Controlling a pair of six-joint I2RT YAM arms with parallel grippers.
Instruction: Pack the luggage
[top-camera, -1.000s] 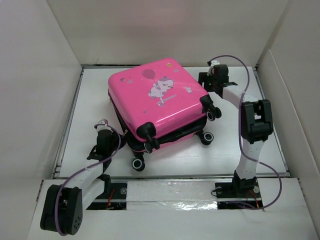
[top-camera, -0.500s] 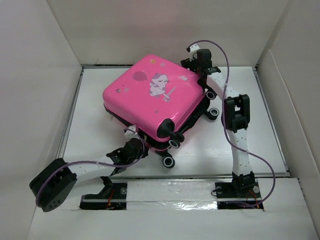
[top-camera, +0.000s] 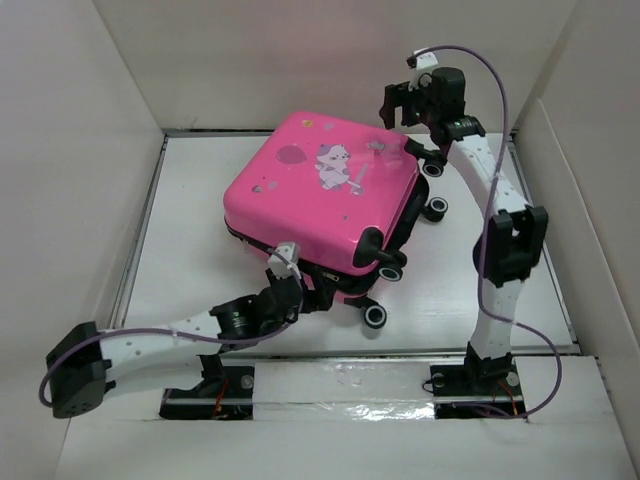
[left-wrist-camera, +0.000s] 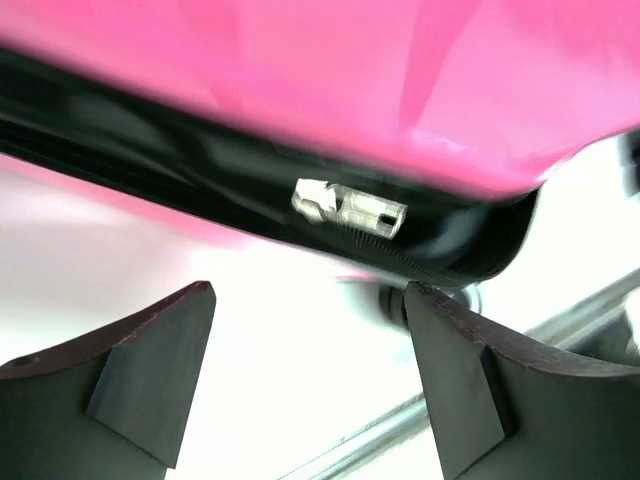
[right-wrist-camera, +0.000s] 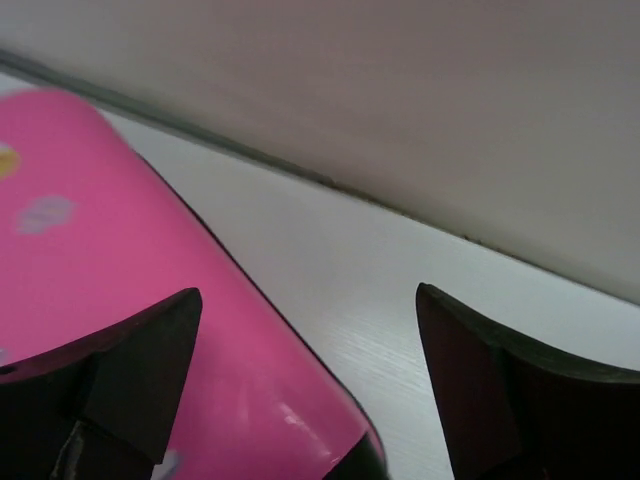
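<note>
The luggage (top-camera: 320, 190) is a hot-pink hard-shell suitcase with a cartoon print, lying flat and closed at the table's middle, wheels toward the right. My left gripper (top-camera: 312, 288) sits low at its near edge, open and holding nothing. In the left wrist view the pink shell (left-wrist-camera: 330, 70), the black zip band and a silver zipper pull (left-wrist-camera: 350, 207) lie just beyond the left gripper (left-wrist-camera: 308, 292). My right gripper (top-camera: 395, 103) hovers above the far right corner, open. The right wrist view shows the right gripper (right-wrist-camera: 307, 297) over the pink shell's (right-wrist-camera: 130, 300) edge, apart from it.
White walls (top-camera: 90, 150) box in the table on three sides. Black wheels (top-camera: 376, 315) stick out at the suitcase's near right, and more wheels (top-camera: 433, 172) sit by the right arm. A metal rail (left-wrist-camera: 400, 430) runs along the table's near edge.
The left gripper has opened and shifted right along the suitcase's near edge. The suitcase has turned and slid to the right. The right gripper has risen above its far corner.
</note>
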